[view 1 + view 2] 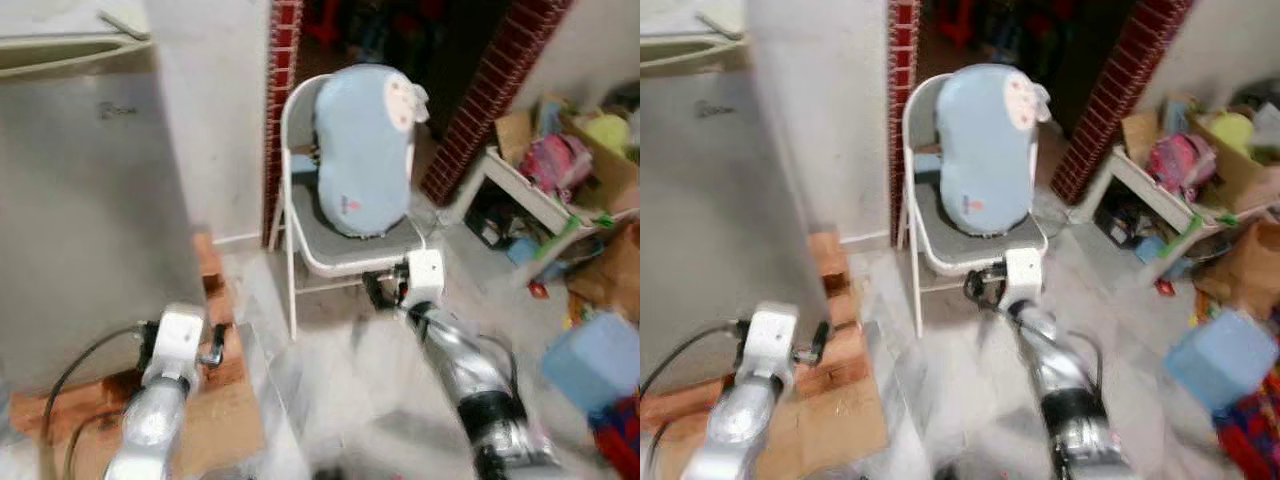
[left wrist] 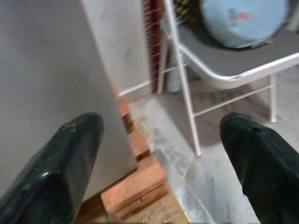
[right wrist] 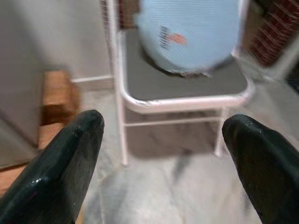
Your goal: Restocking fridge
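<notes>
Fridge [image 1: 80, 200] at left of frame, grey, door shut, standing on bricks [image 1: 205, 260]. Folding chair [image 1: 300, 200] at centre, blue cushion [image 1: 362, 150] on seat. Left gripper [image 2: 159, 158] and right gripper [image 3: 163, 158] both spread wide, empty.

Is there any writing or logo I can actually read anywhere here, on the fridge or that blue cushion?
Nothing can be read.
Fridge: a small dark logo near the top of its door, too blurred to read.
Blue cushion on the folding chair: a small red mark low on its front, too small and blurred to read.
</notes>
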